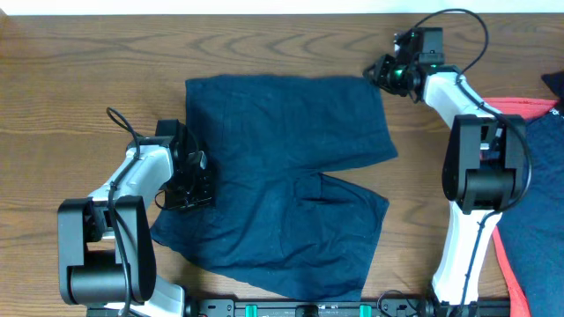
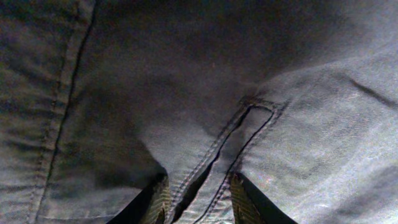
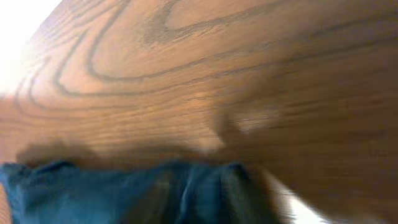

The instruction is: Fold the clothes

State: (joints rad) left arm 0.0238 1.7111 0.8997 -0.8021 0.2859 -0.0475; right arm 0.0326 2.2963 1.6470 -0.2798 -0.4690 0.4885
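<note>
The shorts are lying spread flat across the middle of the table, dark navy. The waistband is running down the left side and the two short legs are reaching toward the right of the frame.

Down at centre left, the left fingers are sitting just in from that waistband edge. The left wrist view is filling up with denim. The two fingers are showing at the bottom of the frame, standing part open on the fabric with a stitched pocket opening running between them, so they are not gripping the shorts.

In the upper right of the overhead frame, the right fingers are hovering just beside the top corner of the upper leg. The right wrist view is coming through blurred, with wood grain above and a strip of blue fabric along the bottom, and I cannot tell whether those fingers are open or closed.

At the far right edge, a red garment and another blue cloth are lying heaped together.
</note>
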